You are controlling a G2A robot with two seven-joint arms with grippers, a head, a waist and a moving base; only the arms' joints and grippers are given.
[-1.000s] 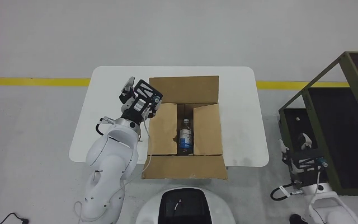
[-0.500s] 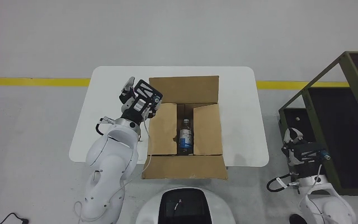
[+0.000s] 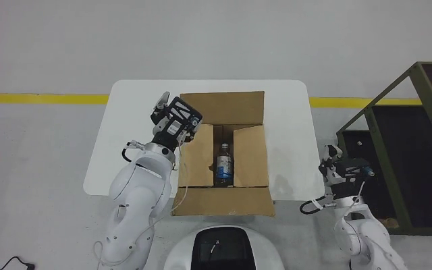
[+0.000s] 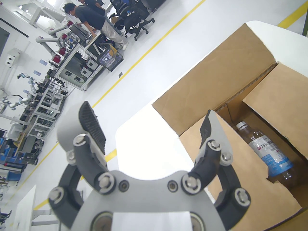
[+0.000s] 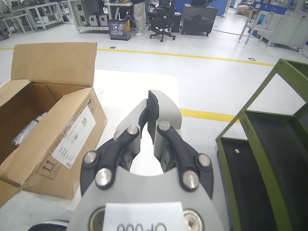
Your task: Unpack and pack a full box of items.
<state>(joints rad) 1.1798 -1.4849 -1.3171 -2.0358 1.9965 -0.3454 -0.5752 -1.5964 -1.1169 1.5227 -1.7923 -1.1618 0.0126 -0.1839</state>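
Your right gripper [image 5: 150,106] has swung in from the green cart [image 3: 398,155] to just off the table's [image 3: 290,135] right edge, pincer closed and empty. The open cardboard box [image 3: 223,108] sits mid-table with a plastic bottle [image 3: 224,164] lying inside. Your left gripper [image 4: 146,111] hovers spread wide at the box's left flap.

white arms [image 3: 135,196], black ribbed pads [image 4: 92,123], silver screws [image 4: 105,181]
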